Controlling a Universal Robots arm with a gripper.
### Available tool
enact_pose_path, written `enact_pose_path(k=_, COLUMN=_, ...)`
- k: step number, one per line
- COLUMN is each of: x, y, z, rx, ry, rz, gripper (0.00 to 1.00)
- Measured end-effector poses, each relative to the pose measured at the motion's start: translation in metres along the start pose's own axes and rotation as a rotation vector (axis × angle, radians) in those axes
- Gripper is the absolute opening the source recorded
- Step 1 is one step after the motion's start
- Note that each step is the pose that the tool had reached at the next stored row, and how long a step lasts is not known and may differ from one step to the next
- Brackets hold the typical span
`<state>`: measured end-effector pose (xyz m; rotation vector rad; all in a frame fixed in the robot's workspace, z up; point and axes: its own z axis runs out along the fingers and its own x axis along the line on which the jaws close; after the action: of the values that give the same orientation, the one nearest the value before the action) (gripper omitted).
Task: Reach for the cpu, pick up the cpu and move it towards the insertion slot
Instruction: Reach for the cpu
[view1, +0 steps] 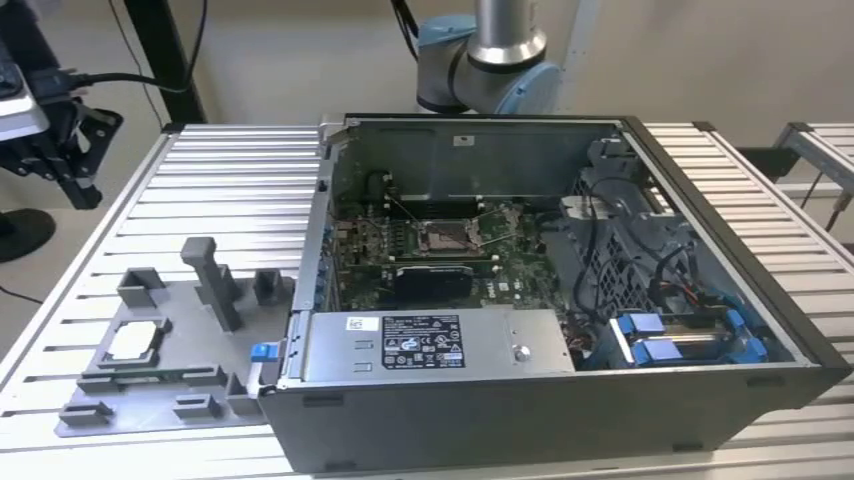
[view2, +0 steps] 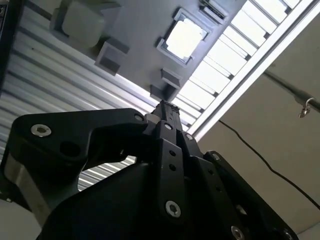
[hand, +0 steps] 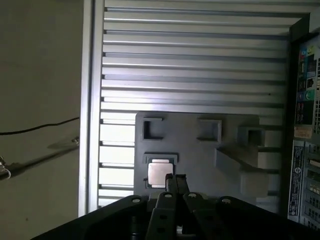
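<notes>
Cpu (view1: 134, 343) sits flat in a grey tray (view1: 154, 405). Probably light, stiff, fragile underside, so take it by opposite edges. Gripper (hand: 175, 179) clenched, empty, apart from it.

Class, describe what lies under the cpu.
The cpu sits in a square recess of the grey holder plate, which lies on the slatted table. The recess floor beneath it is covered by the chip.

Open computer case (view1: 534, 420) beside a grey fixture (view1: 147, 402) — both on slatted table (view1: 227, 190).
</notes>
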<state>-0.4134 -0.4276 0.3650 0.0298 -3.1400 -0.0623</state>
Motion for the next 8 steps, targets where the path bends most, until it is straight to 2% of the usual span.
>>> enact_pose_path(k=8, x=0.0050, y=0.0001, z=0.0000, rx=0.0000, ry=0.0000, rz=0.000, gripper=0.00)
